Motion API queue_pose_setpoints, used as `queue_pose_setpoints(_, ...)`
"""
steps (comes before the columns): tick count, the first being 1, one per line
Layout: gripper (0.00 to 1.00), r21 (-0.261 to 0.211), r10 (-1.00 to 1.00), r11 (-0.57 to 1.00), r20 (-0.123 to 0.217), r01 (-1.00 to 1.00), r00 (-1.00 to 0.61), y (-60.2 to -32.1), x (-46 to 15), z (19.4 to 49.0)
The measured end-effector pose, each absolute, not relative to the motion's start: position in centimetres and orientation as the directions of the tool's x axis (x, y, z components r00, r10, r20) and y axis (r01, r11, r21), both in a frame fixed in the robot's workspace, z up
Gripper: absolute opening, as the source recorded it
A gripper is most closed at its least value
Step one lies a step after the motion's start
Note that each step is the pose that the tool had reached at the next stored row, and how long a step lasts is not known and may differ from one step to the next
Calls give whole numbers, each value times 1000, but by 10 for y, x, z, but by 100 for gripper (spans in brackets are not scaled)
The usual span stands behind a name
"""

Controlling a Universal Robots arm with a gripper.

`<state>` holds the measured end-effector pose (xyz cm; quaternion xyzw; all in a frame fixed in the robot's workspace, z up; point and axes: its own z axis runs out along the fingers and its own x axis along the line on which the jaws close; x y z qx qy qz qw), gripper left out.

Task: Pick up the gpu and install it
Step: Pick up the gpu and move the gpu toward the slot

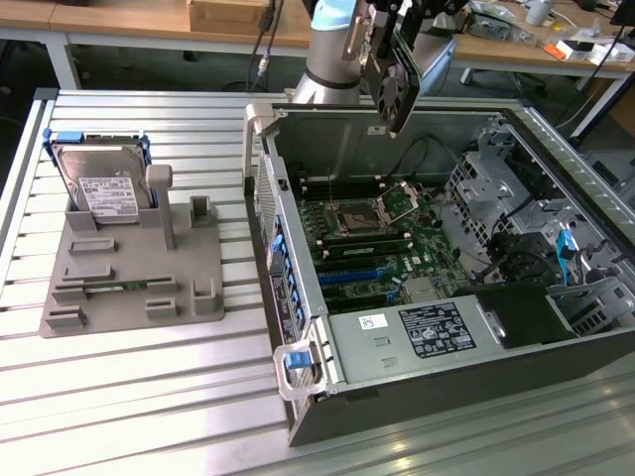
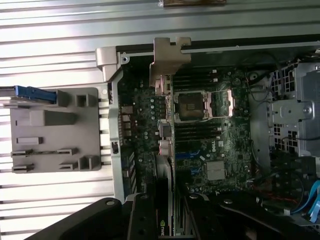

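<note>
Two black fingers (image 2: 145, 220) of the gripper (image 1: 385, 64) clamp the gpu (image 1: 398, 97) between them, one on each flat face. The card hangs in the air above the open computer case (image 1: 446, 392), clear of the motherboard (image 1: 367, 258). Beside the case, on the exterior view's left, a grey fixture (image 1: 129, 258) carries a hard drive (image 1: 104, 193).

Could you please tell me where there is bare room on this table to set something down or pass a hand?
Free: the slatted table in front of the grey fixture, and the narrow strip between fixture and computer case. Crowded: the fixture's far corner with the hard drive, and the case interior, where the tool holds the gpu above it.
</note>
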<state>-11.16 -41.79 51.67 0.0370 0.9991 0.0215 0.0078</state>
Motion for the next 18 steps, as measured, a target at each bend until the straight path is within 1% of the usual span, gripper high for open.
queue_pose_setpoints(18, 27, 43, 74, 996, -14, 74, -997, -419, -79, 495)
